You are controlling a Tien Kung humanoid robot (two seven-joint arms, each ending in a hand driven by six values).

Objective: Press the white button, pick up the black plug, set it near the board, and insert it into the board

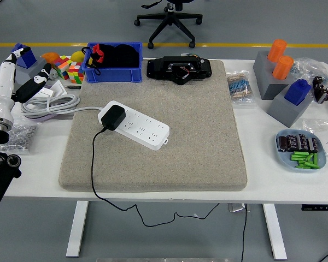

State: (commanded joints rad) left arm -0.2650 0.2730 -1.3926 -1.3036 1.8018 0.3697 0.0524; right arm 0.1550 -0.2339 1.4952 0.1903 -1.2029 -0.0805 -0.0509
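A white power strip [138, 126] lies at an angle on the grey mat [197, 131]. The black plug [112, 117] sits in the strip's left end, and its black cord [93, 164] runs down over the mat's front edge and off the table. My left hand [27, 68] is at the table's far left edge, above a coiled white cable [46, 103]. Its fingers are spread and hold nothing. It is well to the left of the strip and apart from it. My right arm is out of view.
At the back stand a blue bin [113, 63] with black pouches, a black device [179, 69] and colour cubes [71, 70]. On the right are grey blocks with orange and blue pieces [284, 82] and a blue plate [302, 150] of small parts. Small metal parts [19, 136] lie at the left.
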